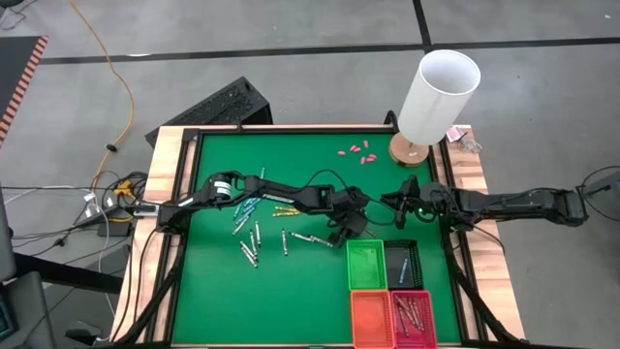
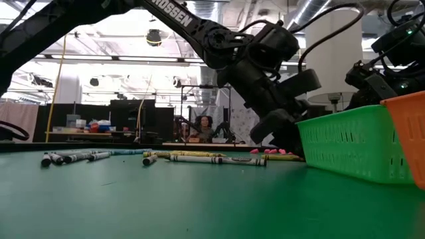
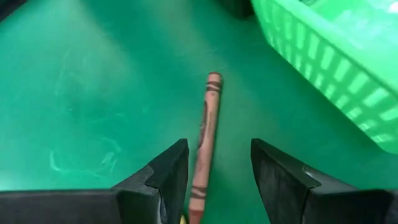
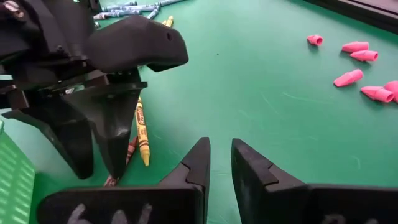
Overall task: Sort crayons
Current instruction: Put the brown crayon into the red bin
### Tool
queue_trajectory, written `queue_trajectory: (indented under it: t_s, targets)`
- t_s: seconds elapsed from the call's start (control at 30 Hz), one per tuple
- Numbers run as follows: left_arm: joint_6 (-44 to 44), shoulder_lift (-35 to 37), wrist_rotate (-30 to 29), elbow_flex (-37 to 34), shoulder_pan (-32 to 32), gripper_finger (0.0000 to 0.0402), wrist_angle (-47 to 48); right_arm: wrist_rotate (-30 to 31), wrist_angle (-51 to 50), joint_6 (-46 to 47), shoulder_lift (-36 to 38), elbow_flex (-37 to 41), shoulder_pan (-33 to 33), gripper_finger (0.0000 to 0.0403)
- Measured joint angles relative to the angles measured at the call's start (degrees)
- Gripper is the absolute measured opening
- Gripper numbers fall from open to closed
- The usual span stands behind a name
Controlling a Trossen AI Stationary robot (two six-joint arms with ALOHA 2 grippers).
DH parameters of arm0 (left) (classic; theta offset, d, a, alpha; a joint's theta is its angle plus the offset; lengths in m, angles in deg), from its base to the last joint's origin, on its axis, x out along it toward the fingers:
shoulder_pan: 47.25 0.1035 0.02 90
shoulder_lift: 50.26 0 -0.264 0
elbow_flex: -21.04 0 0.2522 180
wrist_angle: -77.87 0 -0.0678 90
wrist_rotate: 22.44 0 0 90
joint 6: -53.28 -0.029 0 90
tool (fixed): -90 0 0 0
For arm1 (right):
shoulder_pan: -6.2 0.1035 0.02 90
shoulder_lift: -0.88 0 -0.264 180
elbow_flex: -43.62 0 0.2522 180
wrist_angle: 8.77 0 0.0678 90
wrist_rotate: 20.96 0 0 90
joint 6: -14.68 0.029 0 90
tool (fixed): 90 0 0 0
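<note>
Left fingers (image 3: 217, 180) parted, straddling a brownish-red crayon (image 3: 206, 130) flat on the green desk (image 3: 93, 93), just beside the green basket (image 3: 336, 68); nothing gripped yet. Best lowered until the tips nearly touch the desk, kept centred over the stick, squeezed across its middle, lifted level clear of the basket wall. Other crayons (image 1: 254, 231) scattered farther from that basket; some already in the pink basket (image 1: 414, 317). Right fingers (image 4: 221, 163) slightly apart, empty, waiting near the green basket.
</note>
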Motion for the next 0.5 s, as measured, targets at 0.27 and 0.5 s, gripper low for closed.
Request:
queue_trajectory:
  t_s: [0.27, 0.5]
  targets:
    - [2.86, 0.00, -1.28, 0.13, 0.80, 0.0160, 4.73, 0.01, 0.19, 0.02, 0.00, 0.00, 0.00, 0.0068]
    - [4.53, 0.04, -3.18, 0.13, 0.71, 0.0089, 6.62, 0.01, 0.26, 0.04, 0.00, 0.00, 0.00, 0.0068]
